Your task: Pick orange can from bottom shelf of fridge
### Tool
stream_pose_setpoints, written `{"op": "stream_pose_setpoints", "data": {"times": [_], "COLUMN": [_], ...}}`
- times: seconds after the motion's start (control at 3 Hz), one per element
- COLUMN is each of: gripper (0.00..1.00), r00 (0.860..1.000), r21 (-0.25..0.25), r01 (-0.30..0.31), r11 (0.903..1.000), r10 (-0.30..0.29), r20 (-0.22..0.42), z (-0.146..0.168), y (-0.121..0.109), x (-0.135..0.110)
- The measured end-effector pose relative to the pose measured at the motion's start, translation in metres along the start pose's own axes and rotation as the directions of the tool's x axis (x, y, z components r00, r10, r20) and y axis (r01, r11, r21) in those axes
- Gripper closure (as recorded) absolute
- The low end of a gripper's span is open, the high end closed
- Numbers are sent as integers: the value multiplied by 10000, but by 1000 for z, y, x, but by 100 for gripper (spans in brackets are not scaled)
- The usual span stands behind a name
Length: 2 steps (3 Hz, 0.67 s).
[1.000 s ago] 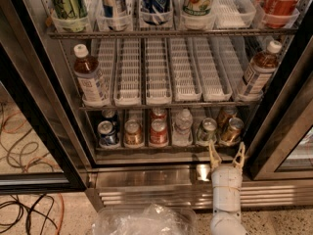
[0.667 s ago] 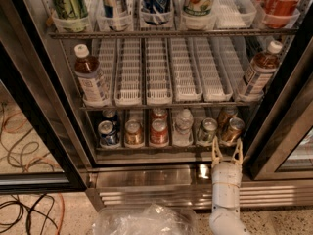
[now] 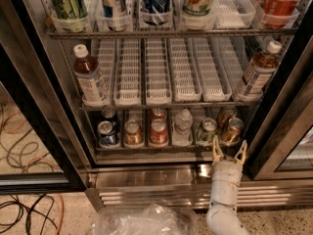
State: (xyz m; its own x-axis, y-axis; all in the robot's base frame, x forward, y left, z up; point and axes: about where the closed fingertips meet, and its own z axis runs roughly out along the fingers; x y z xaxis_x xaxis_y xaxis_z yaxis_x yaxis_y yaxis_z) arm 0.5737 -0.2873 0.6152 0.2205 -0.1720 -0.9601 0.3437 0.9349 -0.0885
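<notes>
Fridge (image 3: 146, 177) with wire racks; bottom shelf (image 3: 146, 150) lanes short cans upright; orange can (image 3: 232, 130) at front right; pincer (image 3: 229, 147) just before it, fingers apart, seemingly aligned for grasping.

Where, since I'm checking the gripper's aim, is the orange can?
In the camera view the orange can stands at the right end of the bottom shelf, right of a silvery can, with the open gripper just below it.
</notes>
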Motion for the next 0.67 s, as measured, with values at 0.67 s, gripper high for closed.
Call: {"op": "stream_pose_setpoints", "data": {"times": [0.67], "gripper": [34], "r00": [10000], "r21": [391], "r01": [-33], "r11": [9992], "r10": [32], "r20": [17], "z": [7], "y": [-6], "x": [3]}}
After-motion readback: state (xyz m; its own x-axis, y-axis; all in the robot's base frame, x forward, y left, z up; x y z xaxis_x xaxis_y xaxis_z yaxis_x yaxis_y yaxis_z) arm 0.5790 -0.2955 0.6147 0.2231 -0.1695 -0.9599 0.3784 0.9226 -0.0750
